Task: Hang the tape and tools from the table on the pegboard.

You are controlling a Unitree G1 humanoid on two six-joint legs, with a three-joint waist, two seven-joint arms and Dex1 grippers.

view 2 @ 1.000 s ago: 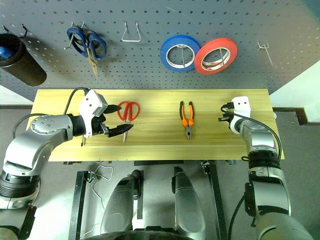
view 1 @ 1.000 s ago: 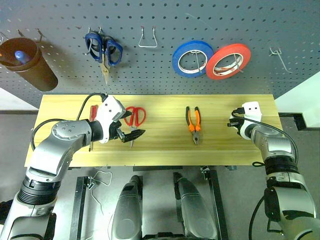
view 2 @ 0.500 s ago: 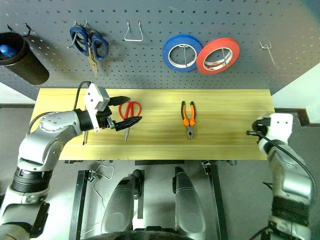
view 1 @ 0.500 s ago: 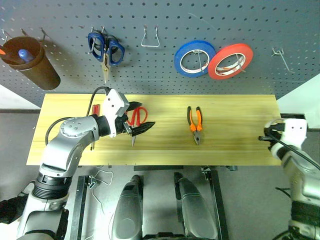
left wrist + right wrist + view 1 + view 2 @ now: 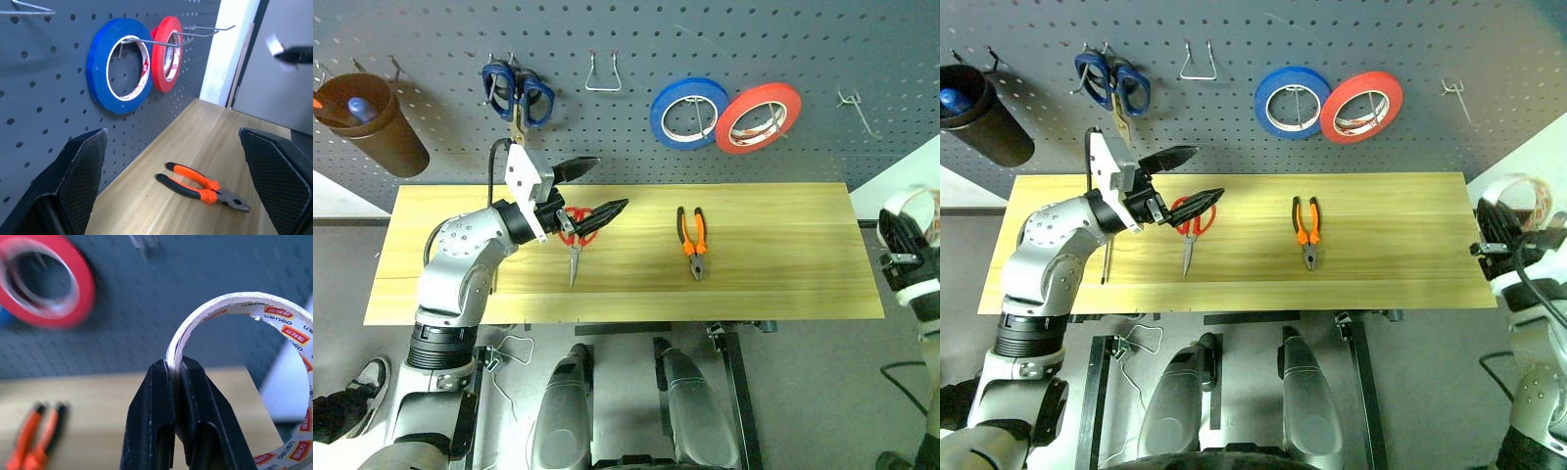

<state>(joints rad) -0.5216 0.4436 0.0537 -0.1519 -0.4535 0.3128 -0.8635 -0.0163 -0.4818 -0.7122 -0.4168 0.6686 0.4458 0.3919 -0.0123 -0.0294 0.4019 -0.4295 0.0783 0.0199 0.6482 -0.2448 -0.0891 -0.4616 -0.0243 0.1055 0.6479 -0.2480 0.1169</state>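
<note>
My right gripper (image 5: 173, 366) is shut on the rim of the white-cream tape (image 5: 234, 303). It holds the roll in the air just past the right end of the table (image 5: 783, 264). My left gripper (image 5: 592, 188) is open and empty, tilted upward above the red-handled scissors (image 5: 576, 230) lying on the wood. The orange-and-black pliers (image 5: 692, 242) lie mid-table. Beside the left arm a thin screwdriver shaft (image 5: 1104, 266) shows; its handle is hidden. The grey pegboard (image 5: 626, 147) stands behind the table.
On the pegboard hang blue-handled scissors (image 5: 517, 93), a blue roll (image 5: 690, 113), a red roll (image 5: 759, 117) and a brown cup (image 5: 367, 122). A bare wire hook (image 5: 604, 76) sits between scissors and rolls, another bare hook (image 5: 857, 106) at the far right.
My right gripper rose from the table's right end and drew back past its edge with the tape. My left gripper lifted and tilted upward over the red scissors, staying open.
</note>
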